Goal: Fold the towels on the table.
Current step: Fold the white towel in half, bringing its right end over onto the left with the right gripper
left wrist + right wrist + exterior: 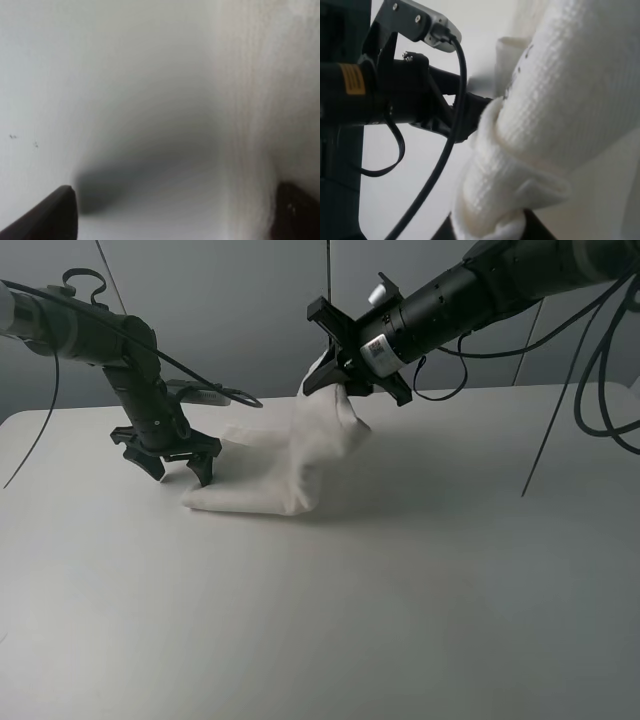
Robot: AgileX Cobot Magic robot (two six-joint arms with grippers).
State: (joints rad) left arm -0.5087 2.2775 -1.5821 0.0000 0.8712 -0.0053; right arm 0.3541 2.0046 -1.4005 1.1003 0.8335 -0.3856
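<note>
towel [285, 475]: on bench [420, 590], left of centre, one corner lifted | right gripper [336, 383]: clamped on that corner, fingertips hidden in cloth | left gripper [180, 468]: jaws apart, just left of towel, its wrist view blurred

The table [400, 620] is showing a plain matte white-grey top, with its rounded far left corner in view. One white towel [265, 480] is lying on it — nearer the far edge than the near one, left of the middle. Its low end is resting on the surface, while the other end is rising clear, bunched.
</note>
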